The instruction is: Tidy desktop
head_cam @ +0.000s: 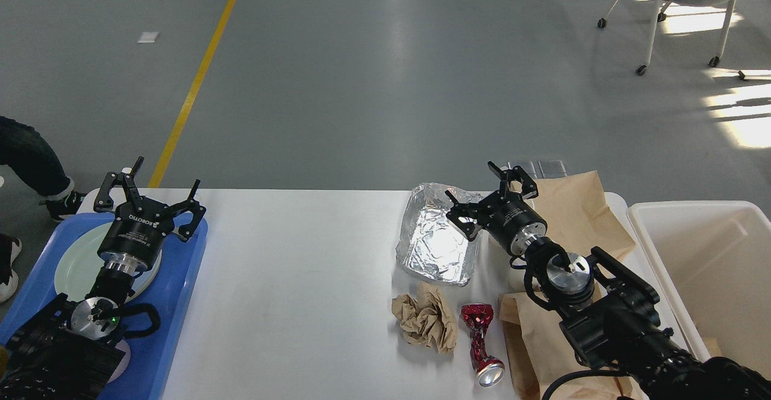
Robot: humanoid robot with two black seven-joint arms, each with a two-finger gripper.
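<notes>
The white desktop (301, 279) fills the lower part of the head view. On it lie a crumpled foil tray (430, 246), a crumpled brown paper ball (424, 317), a crushed red can (480, 343) and brown paper bags (572, 213). My right gripper (485, 189) is open and empty, over the foil tray's right edge and the upper bag. My left gripper (153, 186) is open and empty, above the far end of the blue tray (181, 279).
A pale green plate (75, 261) lies in the blue tray at the left. A cream-white bin (705, 267) stands at the right table end. A person's leg (30, 171) shows at the far left. A chair (680, 2) stands far back right.
</notes>
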